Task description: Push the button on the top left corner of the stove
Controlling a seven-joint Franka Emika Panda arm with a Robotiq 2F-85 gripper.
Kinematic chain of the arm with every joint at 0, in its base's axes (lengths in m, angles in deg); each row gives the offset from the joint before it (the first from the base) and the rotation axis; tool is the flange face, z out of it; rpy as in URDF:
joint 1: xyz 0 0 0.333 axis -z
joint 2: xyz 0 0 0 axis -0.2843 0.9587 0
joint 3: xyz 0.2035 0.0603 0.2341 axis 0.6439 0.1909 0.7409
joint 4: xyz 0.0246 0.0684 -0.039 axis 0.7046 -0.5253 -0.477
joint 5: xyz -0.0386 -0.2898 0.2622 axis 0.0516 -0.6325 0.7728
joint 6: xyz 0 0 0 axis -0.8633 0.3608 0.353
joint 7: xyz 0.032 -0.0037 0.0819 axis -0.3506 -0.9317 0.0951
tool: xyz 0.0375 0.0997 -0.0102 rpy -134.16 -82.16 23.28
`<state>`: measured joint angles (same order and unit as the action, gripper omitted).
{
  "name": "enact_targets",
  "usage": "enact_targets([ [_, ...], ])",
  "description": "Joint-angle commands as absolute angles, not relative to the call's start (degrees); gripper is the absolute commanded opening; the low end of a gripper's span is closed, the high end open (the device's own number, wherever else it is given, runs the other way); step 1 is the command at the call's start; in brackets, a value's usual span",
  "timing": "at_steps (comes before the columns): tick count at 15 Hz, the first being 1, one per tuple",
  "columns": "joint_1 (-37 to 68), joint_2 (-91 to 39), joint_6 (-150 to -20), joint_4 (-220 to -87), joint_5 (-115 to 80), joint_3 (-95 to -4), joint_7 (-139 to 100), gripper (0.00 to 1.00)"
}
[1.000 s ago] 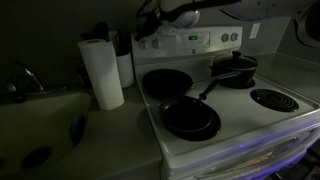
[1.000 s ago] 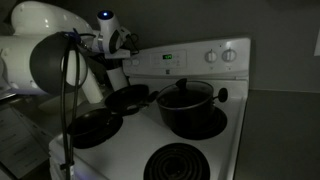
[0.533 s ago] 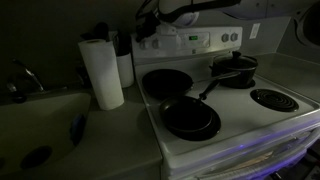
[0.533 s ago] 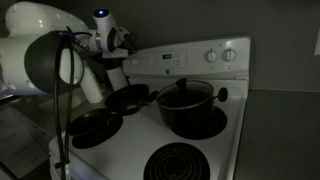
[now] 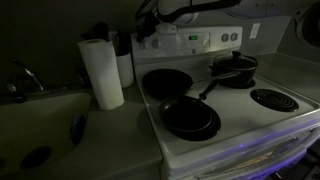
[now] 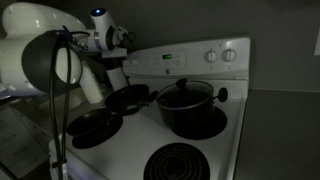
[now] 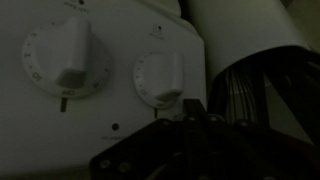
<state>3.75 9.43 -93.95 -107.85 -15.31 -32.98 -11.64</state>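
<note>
The white stove (image 5: 240, 118) shows in both exterior views, with its raised back panel (image 6: 195, 62) and a greenish display (image 5: 192, 39). My gripper (image 5: 150, 28) hangs at the panel's top left corner, seen also in an exterior view (image 6: 126, 42). In the wrist view two white knobs (image 7: 65, 58) (image 7: 160, 78) fill the frame, and my dark gripper (image 7: 190, 125) sits just below the right-hand knob. The fingers (image 7: 186, 112) look pressed together and hold nothing. Whether the tips touch the panel is hidden in the dark.
Two black frying pans (image 5: 190, 118) (image 5: 165, 82) and a lidded pot (image 5: 233, 68) sit on the burners. A paper towel roll (image 5: 101, 72) stands beside the stove's left edge, and a utensil holder shows in the wrist view (image 7: 240, 35). A sink (image 5: 35, 125) lies further left.
The wrist has barely moved. Nothing on the stove has moved.
</note>
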Motion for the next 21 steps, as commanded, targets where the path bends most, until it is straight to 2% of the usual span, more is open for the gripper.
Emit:
enact_targets([
  [1, 2.8, 10.3, -94.1, -105.3, -17.2, -34.6, -12.0, 0.00],
  [17, -0.3, 10.4, -93.2, -100.7, -22.6, -39.4, -12.5, 0.00],
  [21, 0.1, 9.6, -89.0, -101.2, -20.7, -38.2, -13.5, 0.00],
])
